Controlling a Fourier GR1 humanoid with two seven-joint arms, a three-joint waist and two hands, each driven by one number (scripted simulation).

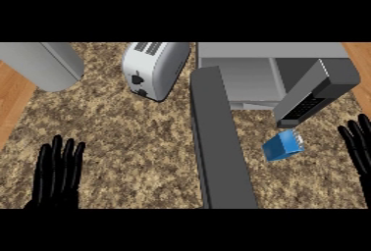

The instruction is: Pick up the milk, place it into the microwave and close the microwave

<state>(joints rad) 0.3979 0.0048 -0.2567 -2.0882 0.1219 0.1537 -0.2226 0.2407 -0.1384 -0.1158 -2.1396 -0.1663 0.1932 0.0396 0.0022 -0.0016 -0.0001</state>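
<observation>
A small blue milk carton (282, 146) lies on the speckled counter, just in front of the microwave's right side. The grey microwave (253, 73) stands at the back right with its cavity showing. Its long dark door (217, 142) swings out toward me, left of the carton. My right hand (358, 144) is at the right edge, fingers straight, a short gap right of the carton and apart from it. At the lower left my left hand (58, 171) rests open, fingers up.
A silver toaster (153, 68) sits at the back, left of the microwave. A grey rounded object (43, 63) is at the back left corner. Wooden floor (11, 108) shows past the counter's left edge.
</observation>
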